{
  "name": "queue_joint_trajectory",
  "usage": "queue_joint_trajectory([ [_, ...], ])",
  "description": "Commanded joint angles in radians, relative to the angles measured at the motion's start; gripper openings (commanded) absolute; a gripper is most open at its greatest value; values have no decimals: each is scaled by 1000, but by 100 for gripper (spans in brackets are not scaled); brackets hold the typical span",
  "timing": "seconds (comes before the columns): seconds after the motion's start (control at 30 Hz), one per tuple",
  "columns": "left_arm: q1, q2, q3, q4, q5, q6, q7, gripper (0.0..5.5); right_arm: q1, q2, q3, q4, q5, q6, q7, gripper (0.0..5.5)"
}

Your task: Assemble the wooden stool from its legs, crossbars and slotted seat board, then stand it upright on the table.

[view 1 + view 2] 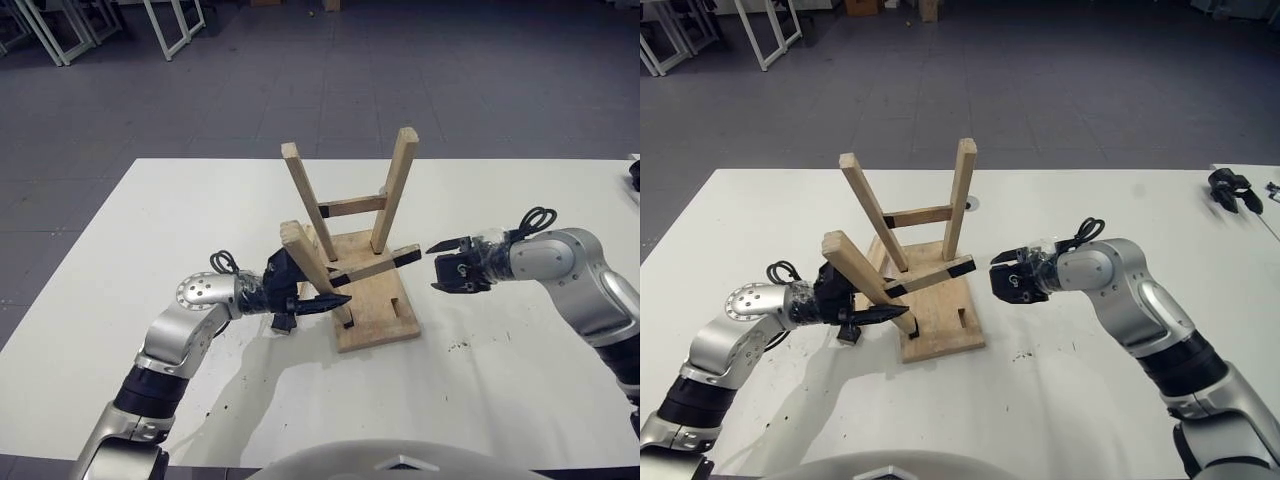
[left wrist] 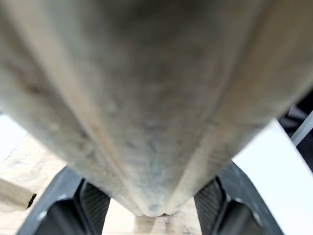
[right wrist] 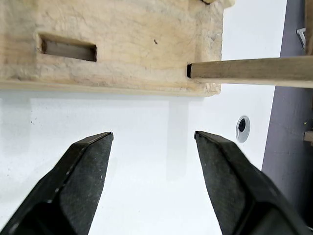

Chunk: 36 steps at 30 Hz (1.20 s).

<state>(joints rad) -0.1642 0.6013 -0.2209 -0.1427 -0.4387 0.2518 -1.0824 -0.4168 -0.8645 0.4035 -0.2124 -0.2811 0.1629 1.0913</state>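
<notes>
— Where do we stand?

— Our left gripper (image 1: 325, 298) pinches the tilted leg (image 1: 303, 252) low down, the seat board (image 1: 385, 310) lying just beyond its fingertips on the table (image 1: 520, 400). The leg's crossbar (image 1: 375, 266) juts toward our right gripper (image 1: 434, 267), whose fingers are spread, the bar's free end just ahead of them.

— How do we seat it well?

— We'd close the right fingers around that end, steady it, then tip the leg upright and press straight down. We cannot tell whether its foot is seated. If we push sideways, the standing legs (image 1: 392, 190) could rock.
</notes>
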Motion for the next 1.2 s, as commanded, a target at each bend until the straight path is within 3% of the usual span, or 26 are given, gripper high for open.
queue_joint_trajectory([
  [0.03,86,77,-113,49,228,44,89,204,18,-7,-41,17,-13,14,-30,306],
  [0.3,230,23,-210,92,334,-80,264,204,50,0,-59,8,-1,54,-43,306],
  [0.6,96,61,-174,56,291,-129,246,204,46,6,-56,17,-3,57,-47,306],
  [0.7,45,52,-142,21,284,-166,250,270,50,7,-57,12,-4,67,-49,306],
  [0.87,16,69,-55,-92,252,-186,215,339,73,-3,-63,7,-4,82,-44,306],
  [1.07,266,323,115,-211,220,-141,74,367,87,6,-71,-2,-1,107,-52,306],
  [1.2,197,287,319,-204,26,64,161,367,98,22,-81,4,2,150,-72,306],
])
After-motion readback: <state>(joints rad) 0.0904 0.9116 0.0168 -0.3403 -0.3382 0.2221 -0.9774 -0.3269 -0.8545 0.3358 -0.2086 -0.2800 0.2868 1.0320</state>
